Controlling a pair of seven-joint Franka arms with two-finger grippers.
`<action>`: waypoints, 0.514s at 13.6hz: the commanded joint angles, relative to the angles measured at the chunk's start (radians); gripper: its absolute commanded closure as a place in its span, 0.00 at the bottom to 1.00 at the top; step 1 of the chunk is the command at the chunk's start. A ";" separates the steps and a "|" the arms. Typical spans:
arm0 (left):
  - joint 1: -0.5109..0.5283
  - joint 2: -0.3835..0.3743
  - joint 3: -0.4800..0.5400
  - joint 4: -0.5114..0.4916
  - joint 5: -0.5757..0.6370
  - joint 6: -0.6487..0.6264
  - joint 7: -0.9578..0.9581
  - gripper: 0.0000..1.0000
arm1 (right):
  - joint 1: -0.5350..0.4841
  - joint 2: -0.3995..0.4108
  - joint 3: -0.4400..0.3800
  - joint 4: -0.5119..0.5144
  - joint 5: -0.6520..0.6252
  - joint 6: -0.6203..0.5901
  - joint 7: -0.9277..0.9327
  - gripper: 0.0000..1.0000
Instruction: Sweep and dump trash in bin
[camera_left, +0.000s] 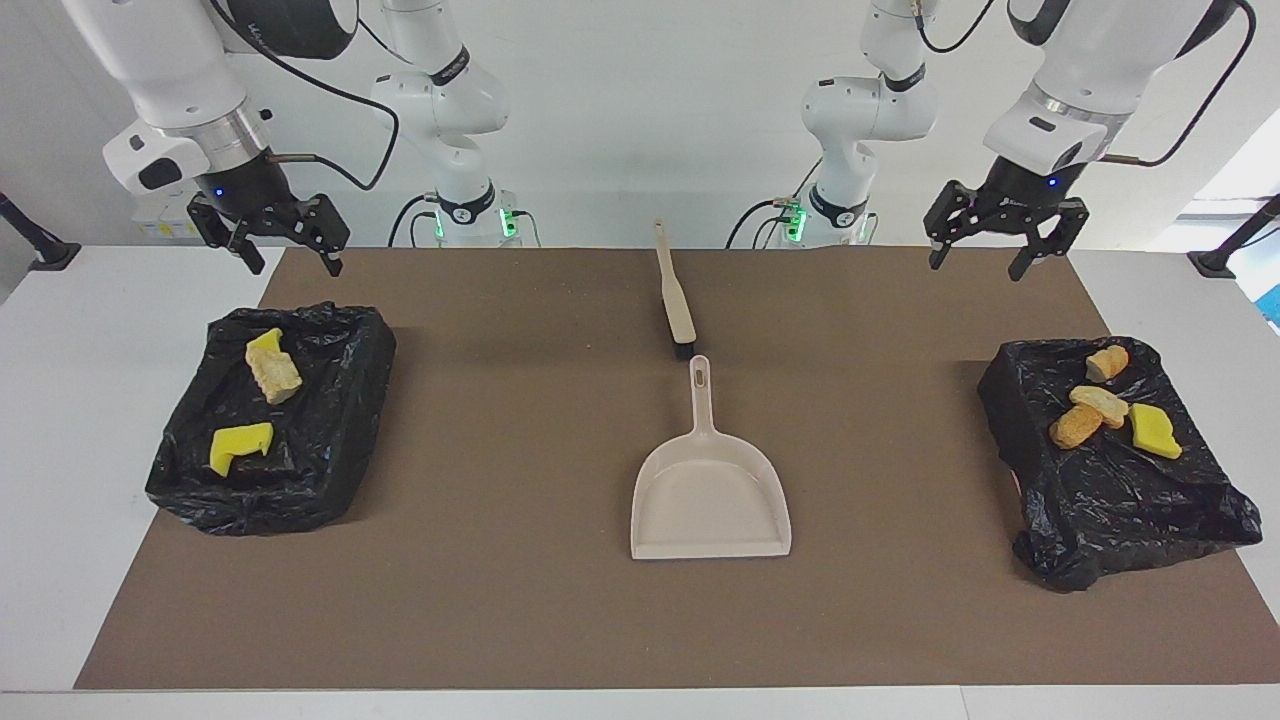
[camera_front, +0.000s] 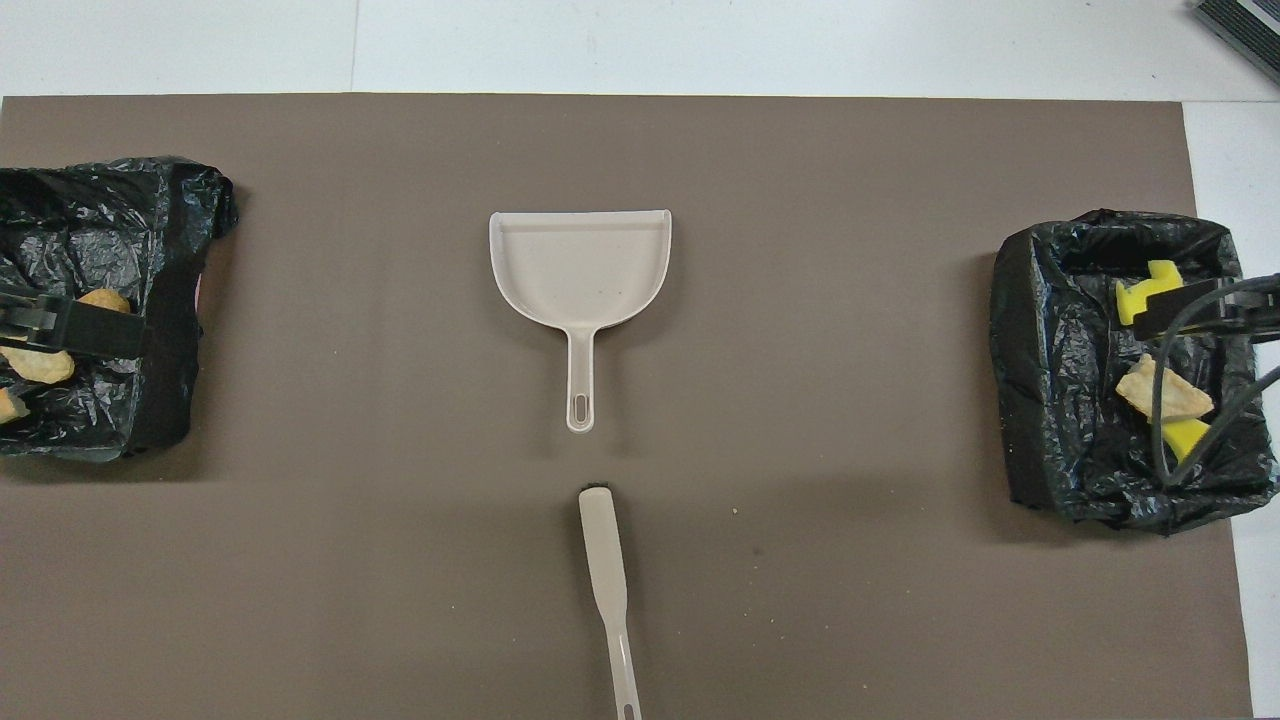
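All the trash I see lies in two black-bag-lined bins. The bin (camera_left: 330, 440) at the right arm's end holds yellow sponge chunks (camera_left: 240, 445) and a tan piece (camera_left: 275, 375). The bin (camera_left: 1120, 500) at the left arm's end holds orange-tan pieces (camera_left: 1090, 402) and a yellow sponge (camera_left: 1155, 432). My right gripper (camera_left: 293, 265) hangs open and empty in the air by its bin. My left gripper (camera_left: 975, 268) hangs open and empty by the other. In the overhead view a finger (camera_front: 85, 335) of the left and a finger (camera_front: 1190, 305) of the right cross over the bins.
A beige dustpan (camera_left: 710, 495) lies flat mid-mat, its handle pointing toward the robots. A beige hand brush (camera_left: 675, 295) lies just past the handle's end, nearer the robots. The brown mat (camera_left: 520, 600) covers most of the white table.
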 joint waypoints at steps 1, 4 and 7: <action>0.007 0.051 0.002 0.066 0.009 -0.037 0.018 0.00 | -0.001 0.008 0.001 0.014 0.013 -0.006 0.015 0.00; 0.004 0.023 0.009 0.041 0.007 -0.029 0.028 0.00 | -0.001 0.008 0.001 0.014 0.013 -0.004 0.015 0.00; 0.005 0.005 0.009 0.012 0.006 -0.029 0.029 0.00 | -0.001 0.008 0.000 0.014 0.013 -0.004 0.015 0.00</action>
